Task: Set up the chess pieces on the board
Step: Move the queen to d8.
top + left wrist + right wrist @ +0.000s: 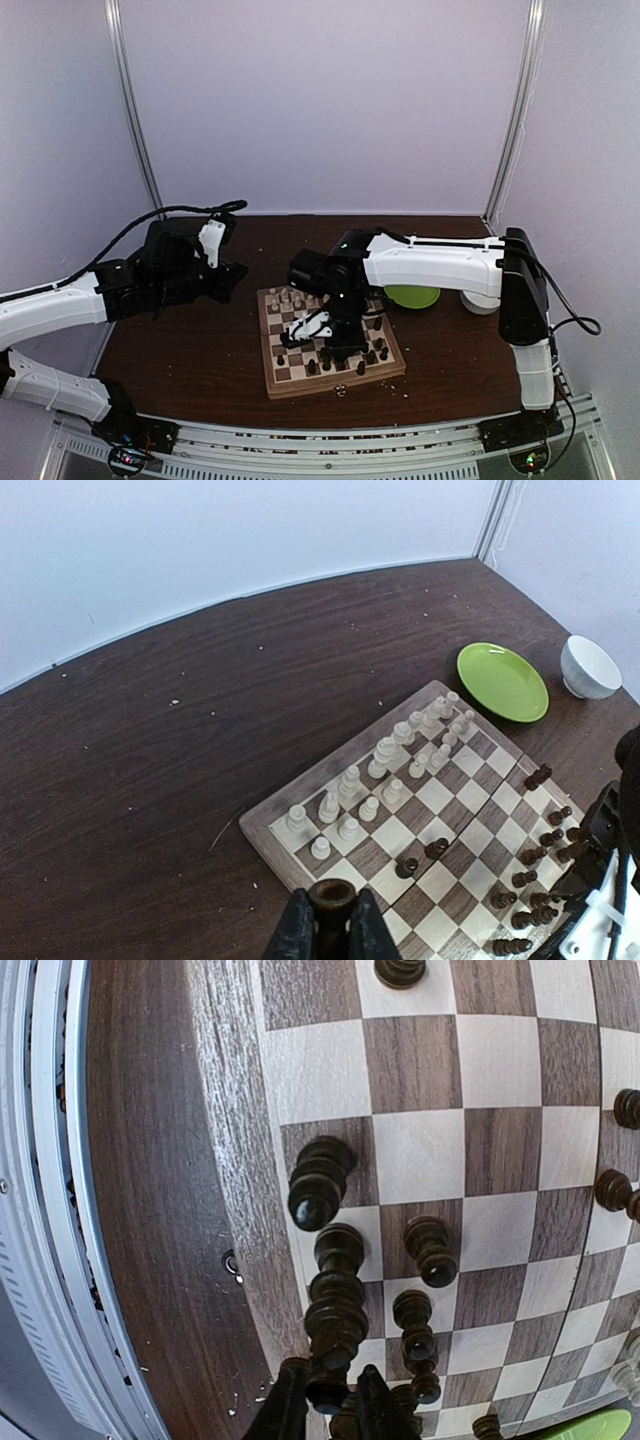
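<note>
Right gripper: fingers stand either side of the head of a tall dark piece that is upright in the row along the near edge of the board; whether they pinch it or have let go cannot be told. Left gripper: pressed onto a small dark piece, held off the board's left edge, above the table. Handling, as judged: the chess pieces are light, stiff turned wood with a smooth finish and narrow bases, so they should slip or topple readily. The best hold is across the neck just under the head, taken from above, as neighbours crowd close. Count: one board, lying near the middle of the table's near edge. The pale pieces appear to number sixteen, in two rows of eight along the board's far edge. The dark pieces overlap and cannot be counted exactly; more than ten stand on the near half, several off their rows, plus the one in the left gripper. One green plate and one white bowl sit beyond the board's right far corner.
</note>
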